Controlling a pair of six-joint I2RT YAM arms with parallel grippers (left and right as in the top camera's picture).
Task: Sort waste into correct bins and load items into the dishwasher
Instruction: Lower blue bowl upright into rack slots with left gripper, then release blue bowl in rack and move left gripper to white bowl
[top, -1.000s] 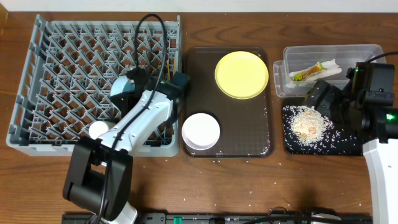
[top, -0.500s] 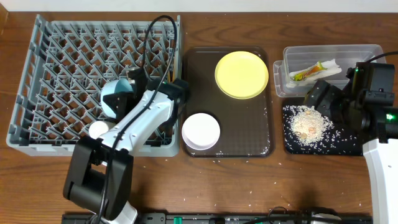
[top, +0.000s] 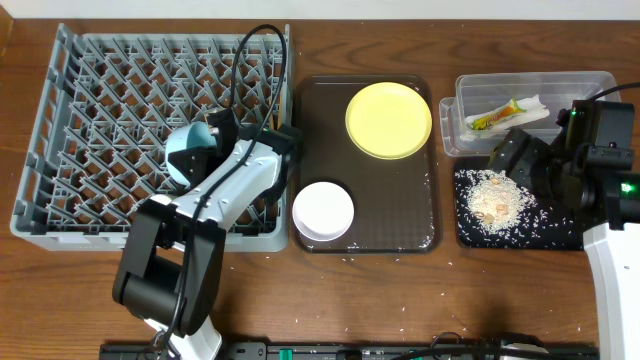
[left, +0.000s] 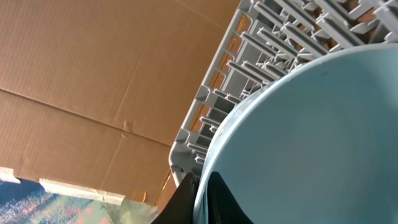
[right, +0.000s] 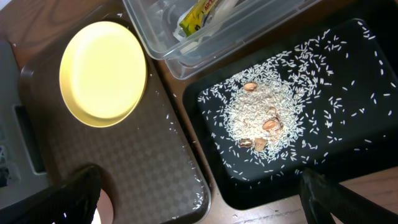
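At the table's (top: 420, 300) left we see the left pincer (left: 200, 198) closed on the rim of the blue bowl (top: 183, 157), one finger on each side of the wall, with the bowl tipped on its side above the middle of the grey rack (top: 90, 120). We cannot tell whether the bowl touches the pegs. In the wrist view the bowl (left: 311, 143) fills the lower right of the frame, with the rack's (left: 261, 68) far corner behind it. Just right of the rack lies the brown tray (top: 385, 195), which carries the yellow plate (top: 389, 120) at its far end and the white bowl (top: 323, 210) at its near left corner, the two well apart. At the table's right we find the right pincer (right: 199, 177) spread wide and holding nothing, poised over the black tray (top: 560, 232). A heap of rice (top: 495, 195) sits in that tray, loose grains scattered around it and a few more on the brown tray and the table. Beyond the black tray, touching it, stands the clear tub (top: 600, 85) with the wrapper (top: 497, 116) and the paper strip (top: 537, 103) lying inside, the wrapper on top.
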